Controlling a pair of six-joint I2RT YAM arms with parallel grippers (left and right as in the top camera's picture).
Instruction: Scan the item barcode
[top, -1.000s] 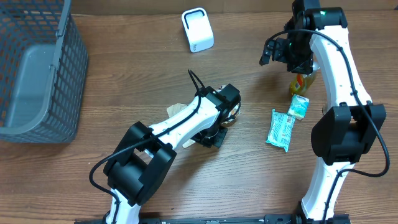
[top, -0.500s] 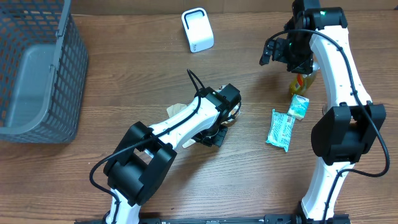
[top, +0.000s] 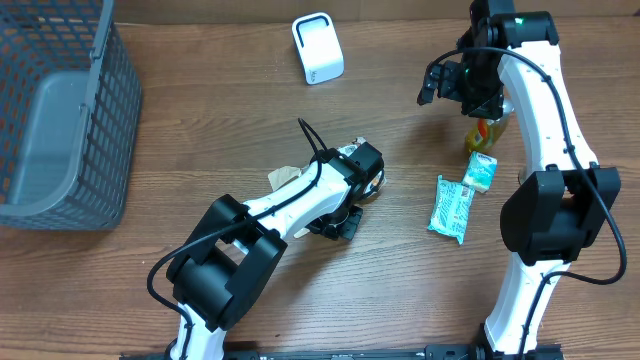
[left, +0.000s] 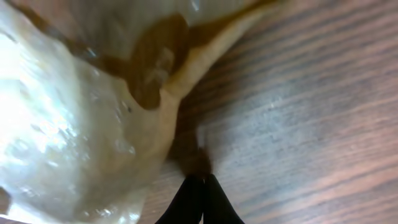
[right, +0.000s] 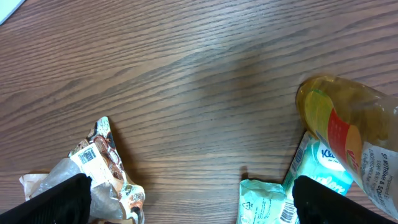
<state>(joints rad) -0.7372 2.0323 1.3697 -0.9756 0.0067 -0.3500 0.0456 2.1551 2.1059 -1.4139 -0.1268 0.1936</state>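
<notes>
To your far left sits the grey mesh basket (top: 60, 110); through its open top you see only its smooth grey inside. The table (top: 200, 120) is dark wood-grain, and nothing of the room beyond it shows. The white scanner (top: 318, 47) stands near the table's far edge. By your right arm a yellow bottle (right: 348, 134), a green-and-white carton (right: 320, 163) and a teal packet (right: 264, 202) lie close together.

Your snack packet (right: 99, 165) lies mid-table, partly under your left arm. It is crinkled clear wrap over something brown, with a white barcode label (right: 87, 155) facing up near one end.

Your left gripper (left: 196, 186) is clenched, tips pressed together just beside the packet's edge with nothing between them. Your right gripper (right: 199, 202) is released, fingers spread wide, hovering above the table near the bottle.
</notes>
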